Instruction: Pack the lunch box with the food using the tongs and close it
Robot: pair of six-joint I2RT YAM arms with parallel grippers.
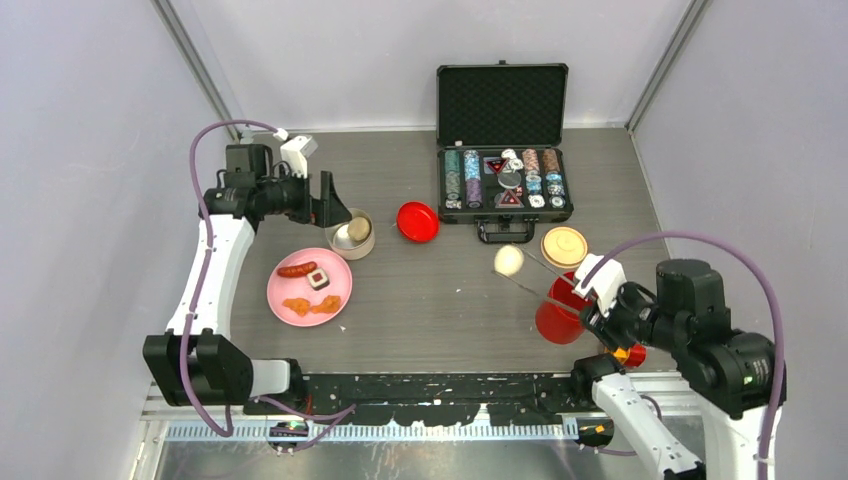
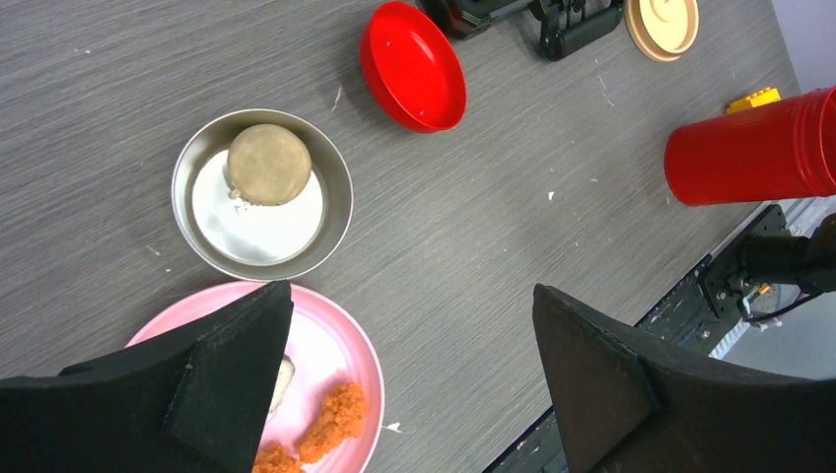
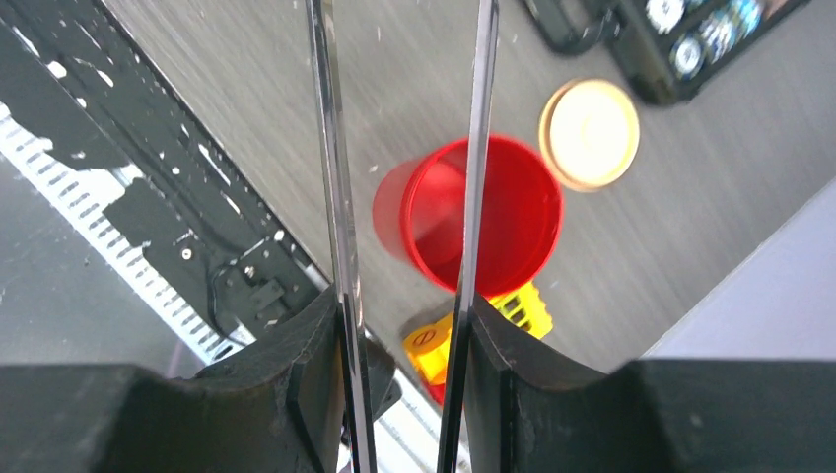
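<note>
My right pincer [image 3: 404, 330] partly closed, clamping the tongs [image 3: 480, 148], pale egg lump [image 1: 509, 260] at their tips just left of the open red canister [image 3: 513, 217]; slack squeeze, and it drops short.

Two nuggets [image 1: 326, 304], one sausage [image 1: 297, 269], one cube [image 1: 319, 279] — two lids [image 1: 417, 221], one plate [image 1: 284, 289]

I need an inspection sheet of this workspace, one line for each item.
Surface: grey table, white specks.
Job's things: canister open, red lid and beige lid off; bowl holds one lump; plate carries sausage, cube, nuggets.
Clutter: open chip case; yellow block by canister.
Grippers: left gripper open, empty; right gripper shut on tongs, pale lump at their tips.
Cables: purple cables in loose loops.
Surroundings: plain walls.
</note>
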